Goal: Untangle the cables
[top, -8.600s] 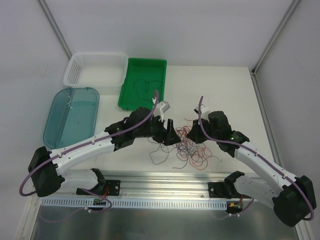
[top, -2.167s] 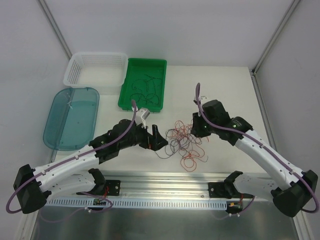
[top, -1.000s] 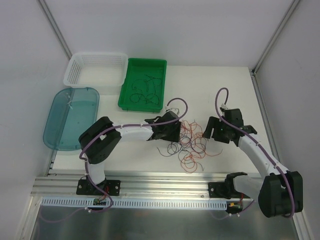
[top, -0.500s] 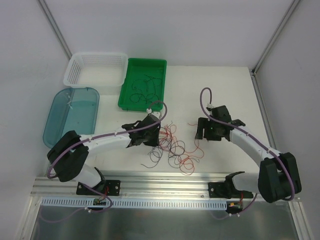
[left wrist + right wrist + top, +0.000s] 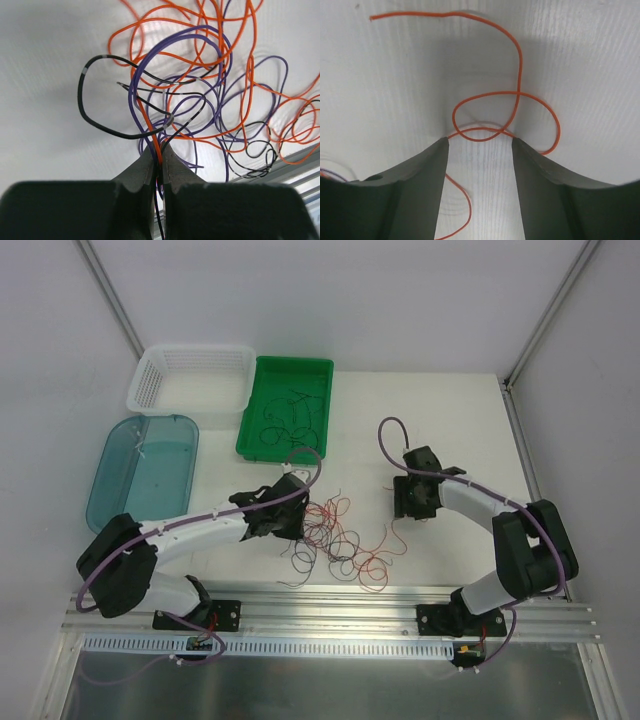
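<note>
The cables (image 5: 335,535) lay in a loose heap close to the near edge of the bench (image 5: 450,420), about at its middle, between the two arms. A few dark ones were already in the green tray (image 5: 295,362) toward the far left corner.

The left gripper (image 5: 159,150) was pressed fully together at the left side of the heap. It pinched an orange strand. A purple and a black one ran into the same place, and I cannot tell if they were caught too. The right gripper (image 5: 480,142) stood with its jaws apart and held nothing. A single orange cable (image 5: 517,100), curled in one loop to the right of the heap, passed between its fingers on the bench.

The step in hand seemed to be pulling one strand out of the heap. To do it well, I think the left arm should lift slowly and go toward the left edge, so the loops can slide open and not tighten into a knot. If the whole heap rises with it, it is better to stop and grip again on one strand only. The right gripper could close on its orange cable, or press the heap down to hold it back.
</note>
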Controlling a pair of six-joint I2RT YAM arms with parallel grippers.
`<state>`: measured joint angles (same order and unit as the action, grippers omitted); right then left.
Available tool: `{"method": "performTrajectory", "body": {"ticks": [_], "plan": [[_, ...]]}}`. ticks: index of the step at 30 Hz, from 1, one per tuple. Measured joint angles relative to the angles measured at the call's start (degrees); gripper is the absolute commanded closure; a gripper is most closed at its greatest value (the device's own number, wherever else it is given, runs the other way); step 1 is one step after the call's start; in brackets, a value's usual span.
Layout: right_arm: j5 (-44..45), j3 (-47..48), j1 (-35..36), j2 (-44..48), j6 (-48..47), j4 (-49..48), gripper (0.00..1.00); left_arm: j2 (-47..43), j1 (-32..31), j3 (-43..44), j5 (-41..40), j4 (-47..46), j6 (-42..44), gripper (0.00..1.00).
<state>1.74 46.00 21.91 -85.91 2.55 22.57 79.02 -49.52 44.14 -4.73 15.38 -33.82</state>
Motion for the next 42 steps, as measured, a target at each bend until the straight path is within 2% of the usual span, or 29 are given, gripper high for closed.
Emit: {"method": "performTrajectory", "body": {"ticks": [1,3,4,6,7,10,15,18,19,22,25,30,35,38,39,41,42], "plan": [[0.7,0.3,0.1,-0.4,0.1,-0.1,0.5,-0.5,0.3,-0.3,-0.1,0.5,0.0,1.0],[2.2,0.8,0.2,-1.2,0.3,0.4,0.57,-2.4,1.4,-1.2,-0.3,1.7,0.1,1.0],[3.0,1.1,0.2,-1.5,0.5,0.8,0.66,-3.4,2.2,-1.6,-0.4,2.0,0.2,1.0],[4.9,1.6,0.2,-2.1,0.9,1.4,0.74,-5.9,3.9,-2.4,-0.4,2.9,0.2,1.0],[5.6,1.9,0.2,-2.4,1.1,1.7,0.84,-7.2,4.9,-2.9,-0.4,3.3,0.2,1.0],[7.1,2.4,0.4,-2.9,1.4,1.7,0.99,-10.7,7.6,-4.1,-0.4,4.6,0.5,1.0],[9.2,2.6,0.5,-2.9,1.4,1.7,0.99,-13.8,11.4,-5.4,-0.5,5.7,1.5,1.0],[10.2,2.6,0.5,-2.1,0.5,1.7,0.81,-13.7,12.1,-5.7,-0.5,6.4,1.9,1.0],[10.2,2.7,0.5,-1.5,0.0,1.8,0.72,-13.6,12.1,-5.7,-0.5,6.6,1.9,1.0],[9.9,3.3,1.2,0.2,-1.3,2.1,0.58,-12.6,12.1,-5.7,-0.4,6.7,2.0,1.0],[9.3,4.6,2.4,1.4,-2.7,2.1,0.52,-11.7,12.1,-5.7,-0.3,6.8,2.1,1.0],[8.2,7.1,3.3,-0.5,-4.2,1.5,0.51,-11.0,12.1,-5.7,-0.2,6.8,2.7,1.0],[7.6,8.7,3.3,-7.2,-5.1,0.2,0.59,-8.4,12.1,-5.2,0.3,6.8,3.2,1.0],[7.0,8.7,3.3,-8.8,-5.5,0.3,0.77,-7.4,12.1,-4.9,0.9,6.8,3.2,1.0],[6.8,8.7,3.3,-8.7,-5.5,0.3,0.9,-7.4,12.1,-4.9,1.1,6.8,3.2,0.99],[6.9,8.7,3.3,-8.3,-5.7,0.6,0.99,-7.4,12.1,-4.7,1.4,6.8,3.2,0.96],[7.0,8.7,3.3,-7.9,-5.8,1.1,0.99,-7.4,12.1,-4.7,1.5,6.7,3.2,0.9]]}}
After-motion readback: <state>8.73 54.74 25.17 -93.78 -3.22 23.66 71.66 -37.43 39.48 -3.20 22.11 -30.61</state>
